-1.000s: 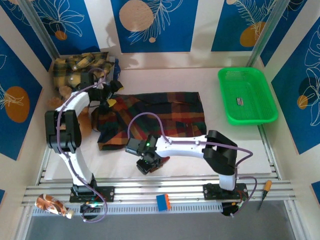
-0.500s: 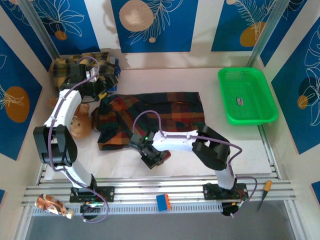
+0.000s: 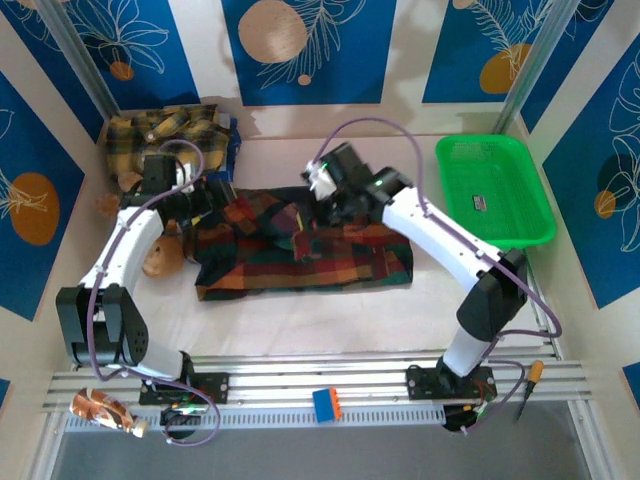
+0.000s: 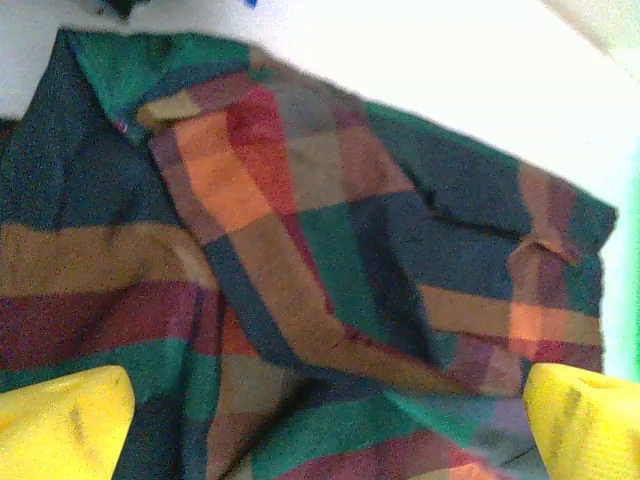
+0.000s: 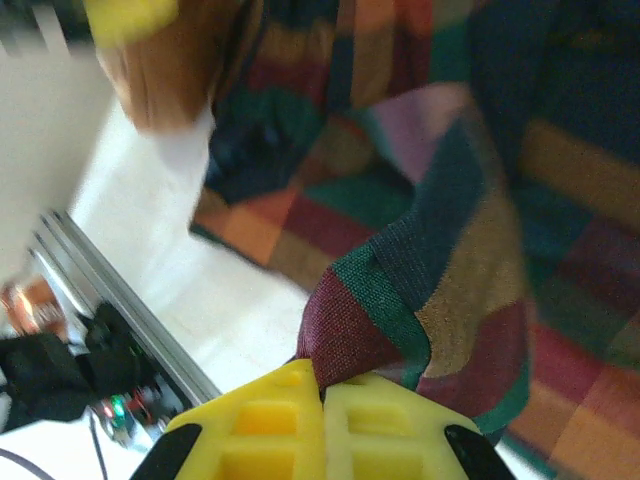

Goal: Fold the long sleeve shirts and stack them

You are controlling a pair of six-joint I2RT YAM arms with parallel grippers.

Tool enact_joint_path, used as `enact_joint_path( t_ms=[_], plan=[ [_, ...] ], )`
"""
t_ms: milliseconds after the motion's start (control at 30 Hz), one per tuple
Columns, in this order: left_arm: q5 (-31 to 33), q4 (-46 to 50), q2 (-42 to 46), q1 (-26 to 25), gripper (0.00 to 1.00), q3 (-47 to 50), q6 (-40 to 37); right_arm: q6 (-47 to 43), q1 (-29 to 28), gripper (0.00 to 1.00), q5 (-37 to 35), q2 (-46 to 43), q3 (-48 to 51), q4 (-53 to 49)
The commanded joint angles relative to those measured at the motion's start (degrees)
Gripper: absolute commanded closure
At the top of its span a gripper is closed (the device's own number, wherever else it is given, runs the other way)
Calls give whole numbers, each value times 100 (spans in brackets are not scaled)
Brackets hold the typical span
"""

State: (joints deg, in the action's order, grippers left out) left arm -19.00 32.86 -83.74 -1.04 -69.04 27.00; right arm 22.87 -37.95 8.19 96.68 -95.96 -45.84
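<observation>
Nearest the arms, the desk [image 3: 300, 315] lies bare, left of the green basket [image 3: 510, 165]. Just beyond that strip lies the dark plaid shirt [image 3: 330, 255], well to the left of the basket and level with its near end. Its long axis runs side to side, one end toward the basket and the other toward the teddy bear [image 3: 160, 255]. The near edge is fairly straight, while the top is bunched into loose folds. I cannot tell which end has the collar.

The right hand [image 5: 322, 385] has its fingers pressed together on a raised ridge of that cloth, pinching it up off the desk, left of the basket's near half. The left hand [image 4: 322, 425] hovers with its fingers spread wide over the rumpled end farthest from the basket, holding nothing.

Farthest back, in the corner opposite the basket, the yellow and black shirt [image 3: 165, 135] lies in a heap.

The task looks to be at an early stage: the dark shirt is mid-fold at best, the yellow one looks untouched, and there is no stack yet.
</observation>
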Motion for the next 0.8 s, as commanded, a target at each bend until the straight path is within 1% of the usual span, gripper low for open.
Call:
enact_joint_path(
  t_ms=[0,67,233,333,533,633,767],
  plan=[
    [357,-48,203,-221,0,154,55,165,577,100,1127,362,-200,-20],
    [438,-133,98,-373,0,147,103,162,977,100,1384,597,-310,18],
    [694,-201,-377,-770,0,-196,85,126,1754,100,1823,1317,-863,-11],
    [740,-275,-707,-876,0,-368,179,60,2065,100,1963,1737,-1335,-87],
    [835,-319,-1316,-969,0,-743,217,219,2614,100,2258,2341,-1921,22],
    [894,-326,-1628,-987,0,-964,209,243,2830,100,2358,2673,-2180,-60],
    [909,-337,-2070,-995,0,-1347,213,187,2978,100,2459,3114,-2487,-230]
  ],
)
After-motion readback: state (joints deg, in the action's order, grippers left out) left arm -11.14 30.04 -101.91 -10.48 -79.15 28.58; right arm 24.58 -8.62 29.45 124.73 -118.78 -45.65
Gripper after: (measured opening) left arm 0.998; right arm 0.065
